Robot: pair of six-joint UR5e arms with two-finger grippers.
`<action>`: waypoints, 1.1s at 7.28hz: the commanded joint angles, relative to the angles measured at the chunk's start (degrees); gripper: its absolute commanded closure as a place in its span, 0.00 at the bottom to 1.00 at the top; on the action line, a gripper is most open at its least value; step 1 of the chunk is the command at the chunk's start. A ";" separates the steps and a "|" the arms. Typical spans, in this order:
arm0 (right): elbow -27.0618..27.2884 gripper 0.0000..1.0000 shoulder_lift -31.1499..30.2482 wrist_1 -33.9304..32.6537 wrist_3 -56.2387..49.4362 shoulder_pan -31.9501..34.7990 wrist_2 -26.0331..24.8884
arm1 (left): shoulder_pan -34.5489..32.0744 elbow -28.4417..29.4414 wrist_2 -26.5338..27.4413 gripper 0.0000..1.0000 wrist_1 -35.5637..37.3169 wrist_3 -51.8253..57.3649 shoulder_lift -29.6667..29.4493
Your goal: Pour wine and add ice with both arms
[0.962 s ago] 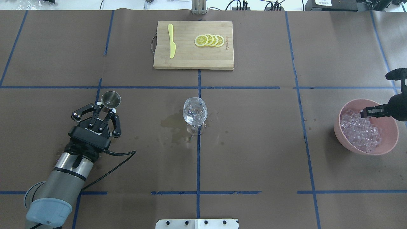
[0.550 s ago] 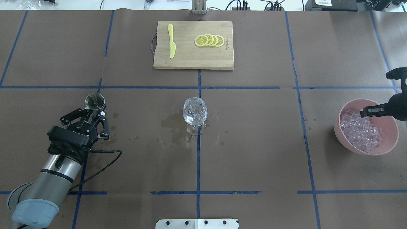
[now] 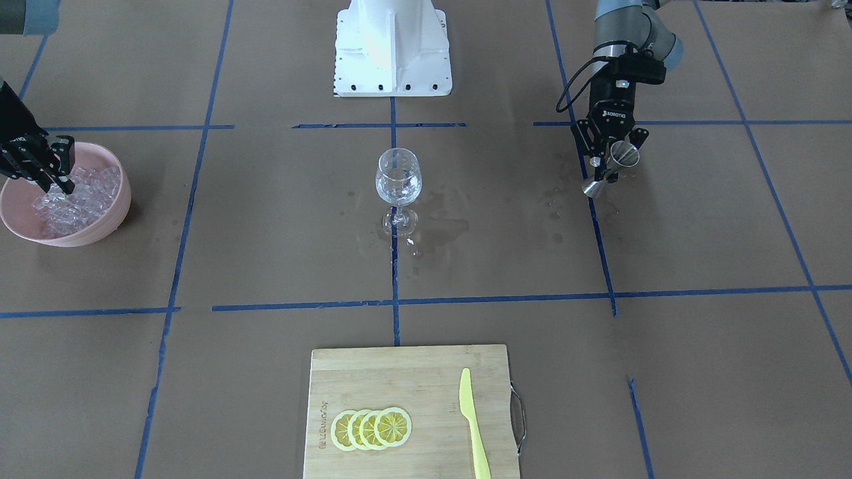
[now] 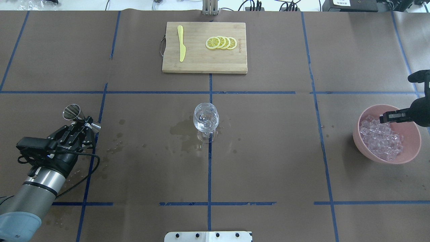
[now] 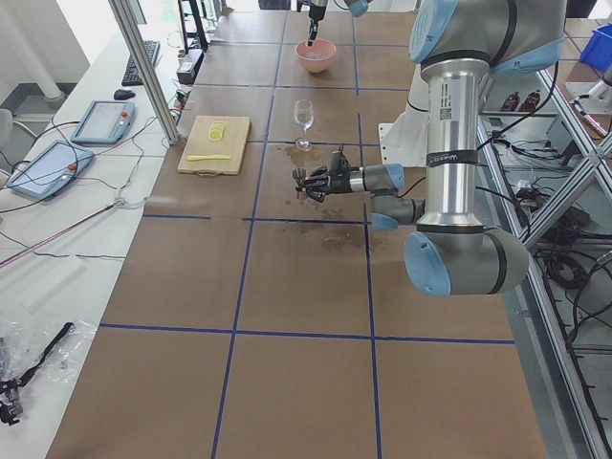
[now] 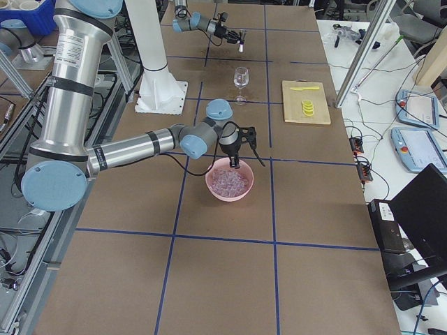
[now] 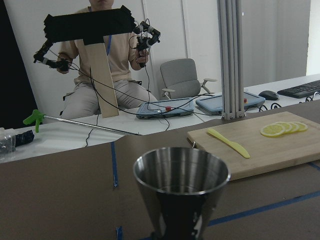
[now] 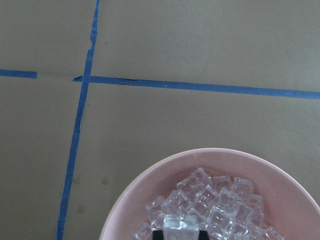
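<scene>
A clear stemmed glass stands at the table's middle with a little clear wine in its bowl. My left gripper is far to its left, shut on the waist of a steel jigger, which is tilted above the paper. At the right side sits a pink bowl with a pile of ice. My right gripper hangs over the bowl's rim, shut on an ice cube.
A bamboo cutting board lies at the far middle with a yellow knife and lemon slices. Dark wet stains spread on the brown paper beside the glass. The white pedestal stands at the robot's edge.
My left arm has swung left and back from the glass, carrying the jigger and tipping it from upright to slanted. The right gripper has barely shifted over the bowl.
</scene>
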 commanded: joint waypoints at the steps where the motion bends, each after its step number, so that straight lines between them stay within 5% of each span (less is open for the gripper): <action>1: 2.88 1.00 -0.09 0.00 0.46 0.10 0.39 | 0.07 0.61 3.23 1.00 4.76 -2.95 0.17; 8: 9.92 1.00 2.36 0.79 7.58 -0.16 0.92 | 0.42 8.61 3.33 1.00 4.94 -13.24 0.08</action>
